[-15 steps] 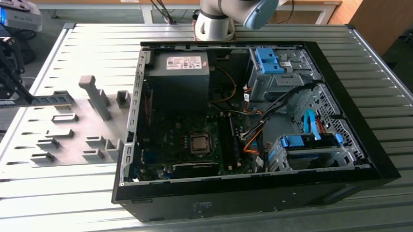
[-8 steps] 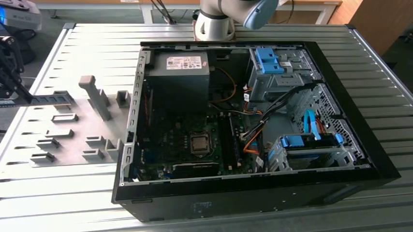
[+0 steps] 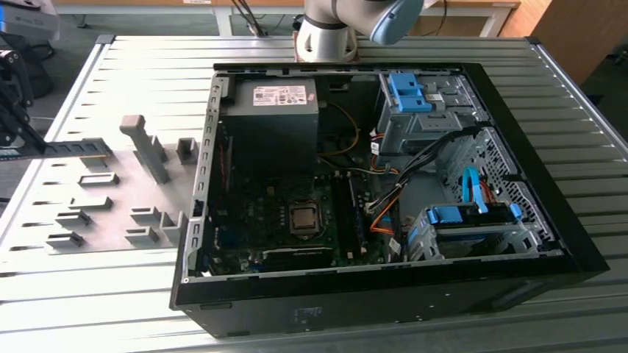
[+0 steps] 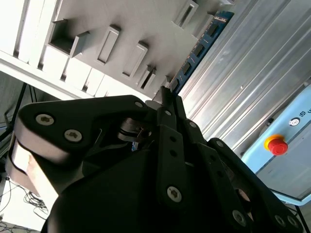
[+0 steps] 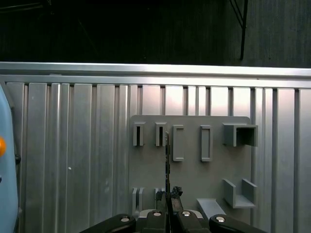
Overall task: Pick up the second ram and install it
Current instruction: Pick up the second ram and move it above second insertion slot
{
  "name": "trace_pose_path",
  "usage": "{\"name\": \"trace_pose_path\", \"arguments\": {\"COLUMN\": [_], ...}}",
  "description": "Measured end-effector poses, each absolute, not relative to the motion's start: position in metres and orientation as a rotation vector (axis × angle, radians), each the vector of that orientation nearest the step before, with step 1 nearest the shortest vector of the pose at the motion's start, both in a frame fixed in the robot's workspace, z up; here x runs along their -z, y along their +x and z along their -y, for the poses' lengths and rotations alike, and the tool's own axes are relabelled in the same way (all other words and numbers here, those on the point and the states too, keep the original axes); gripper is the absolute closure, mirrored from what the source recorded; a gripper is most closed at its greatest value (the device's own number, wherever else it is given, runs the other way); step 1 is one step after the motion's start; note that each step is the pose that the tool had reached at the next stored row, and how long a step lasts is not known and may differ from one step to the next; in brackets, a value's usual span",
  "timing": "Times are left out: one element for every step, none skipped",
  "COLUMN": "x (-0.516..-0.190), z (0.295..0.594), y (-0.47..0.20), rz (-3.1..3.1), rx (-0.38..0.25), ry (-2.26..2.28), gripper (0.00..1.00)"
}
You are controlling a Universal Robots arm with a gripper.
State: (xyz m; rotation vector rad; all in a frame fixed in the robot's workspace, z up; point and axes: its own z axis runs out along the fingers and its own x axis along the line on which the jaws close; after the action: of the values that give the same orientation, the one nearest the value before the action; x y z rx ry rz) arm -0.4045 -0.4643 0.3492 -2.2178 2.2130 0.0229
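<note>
My gripper (image 4: 165, 97) is shut on the second ram (image 4: 200, 47), a thin blue-green board with dark chips that sticks out from the fingertips. In the first wrist view the ram (image 5: 167, 160) appears edge-on, held above the grey fixture plate (image 5: 194, 170) by the gripper (image 5: 170, 196). In the exterior view the gripper (image 3: 18, 140) is at the far left edge, and the ram (image 3: 73, 147) reaches toward the plate (image 3: 98, 206). The open computer case (image 3: 393, 294) lies to the exterior view's right of the plate, with the motherboard (image 3: 294, 220) exposed inside.
The fixture plate carries several upright grey blocks (image 3: 147, 151) and slots. Inside the case are a power supply (image 3: 275, 110), blue drive-bay clips (image 3: 407, 92) and loose cables (image 3: 387, 213). The arm's base (image 3: 329, 33) stands behind the case on the slatted metal table (image 3: 147, 66).
</note>
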Motion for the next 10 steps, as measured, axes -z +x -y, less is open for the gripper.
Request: {"name": "trace_pose_path", "arguments": {"x": [-0.35,-0.3508,-0.3517,-0.3525,-0.3533,-0.3541,-0.3551,-0.3559,-0.3567,-0.3576], "z": [0.4643,0.4643,0.4644,0.4644,0.4643,0.4644,0.4643,0.4643,0.4643,0.4644], "y": [-0.4045,-0.4045,-0.4045,-0.4044,-0.4045,-0.4045,-0.4045,-0.4045,-0.4045,-0.4045], "rz": [-2.213,-2.213,-2.213,-2.213,-2.213,-2.213,-2.213,-2.213,-2.213,-2.213], "rx": [-0.023,-0.023,-0.023,-0.023,-0.023,-0.023,-0.023,-0.023,-0.023,-0.023], "ry": [-2.218,-2.218,-2.218,-2.218,-2.218,-2.218,-2.218,-2.218,-2.218,-2.218], "gripper": [0.86,0.86,0.86,0.86,0.86,0.86,0.86,0.86,0.86,0.86]}}
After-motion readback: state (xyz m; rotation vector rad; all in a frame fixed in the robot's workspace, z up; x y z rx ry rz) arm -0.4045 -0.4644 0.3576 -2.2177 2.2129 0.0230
